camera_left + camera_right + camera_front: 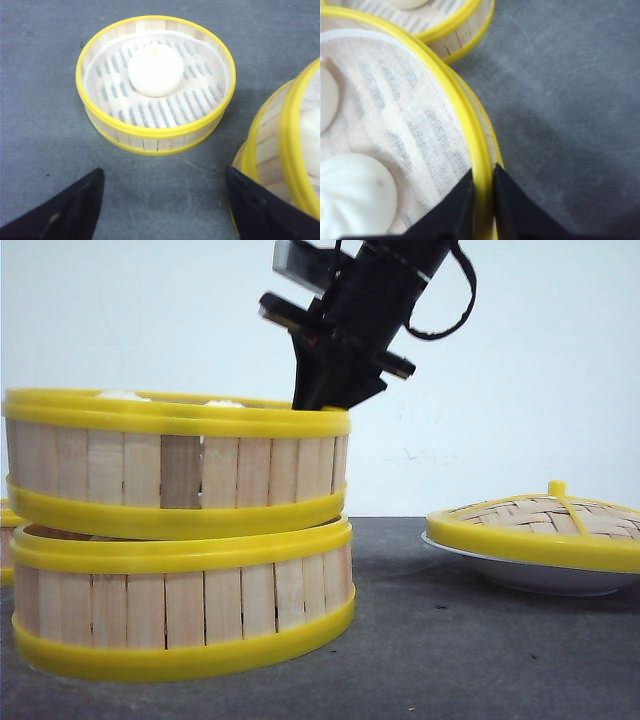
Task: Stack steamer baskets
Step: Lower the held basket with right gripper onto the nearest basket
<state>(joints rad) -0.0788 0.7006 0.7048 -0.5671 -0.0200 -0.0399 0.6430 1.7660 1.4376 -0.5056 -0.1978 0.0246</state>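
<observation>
Two steamer baskets are stacked at the left of the front view, the upper basket (175, 465) on the lower basket (185, 605), slightly askew. My right gripper (483, 175) is shut on the upper basket's yellow rim (470, 120), one finger inside and one outside the wall. White buns (355, 192) lie on the cloth inside. A third steamer basket (155, 85) with one bun stands alone on the table beside the stack (295, 145). Above the bare table in front of it, my left gripper (162, 185) is open and holds nothing.
The domed woven lid (545, 515) with a yellow rim and knob rests on a white plate (540, 575) at the right. The tabletop (430, 640) is dark grey. The right arm (370, 310) reaches down behind the stack.
</observation>
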